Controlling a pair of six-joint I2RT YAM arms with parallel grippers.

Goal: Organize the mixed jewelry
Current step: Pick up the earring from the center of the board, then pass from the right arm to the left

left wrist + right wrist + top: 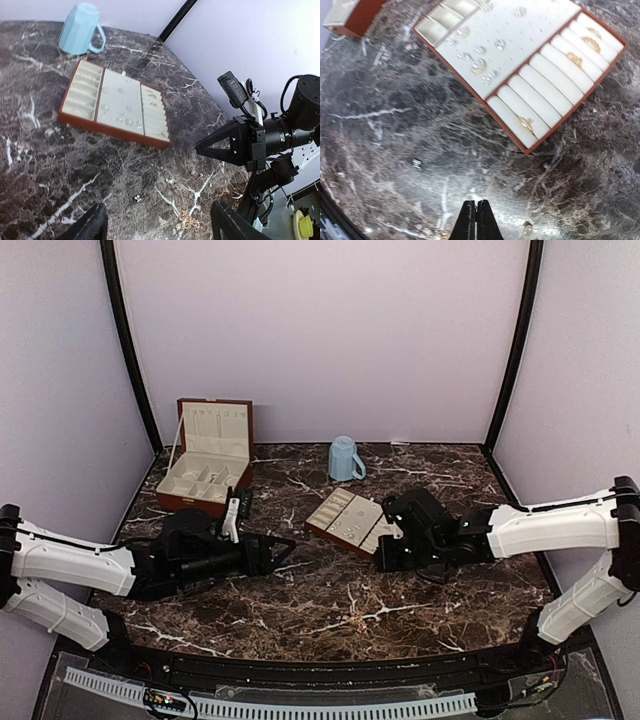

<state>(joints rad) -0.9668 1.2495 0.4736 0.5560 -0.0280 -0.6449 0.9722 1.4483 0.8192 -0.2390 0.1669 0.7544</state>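
Loose pieces of the mixed jewelry lie on the dark marble. A tiny silvery piece (416, 163) (137, 198) rests left of my right gripper (475, 204). That gripper is shut, with nothing visible between its tips, and hovers just above the stone. A small round stud (527, 228) sits to its right. My left gripper (160, 227) is open, and a gold chain clump (189, 220) and two tiny studs (197, 174) lie ahead of it. The cream-lined tray (535, 35) (110, 129) (345, 520) holds silvery pieces (479, 66) and gold rings (526, 123).
An open reddish-brown wooden box (205, 465) stands at the back left. A light-blue mug (345, 458) (80, 29) lies behind the tray. The two grippers face each other in front of the tray, with the right gripper's tip (198, 148) in the left wrist view.
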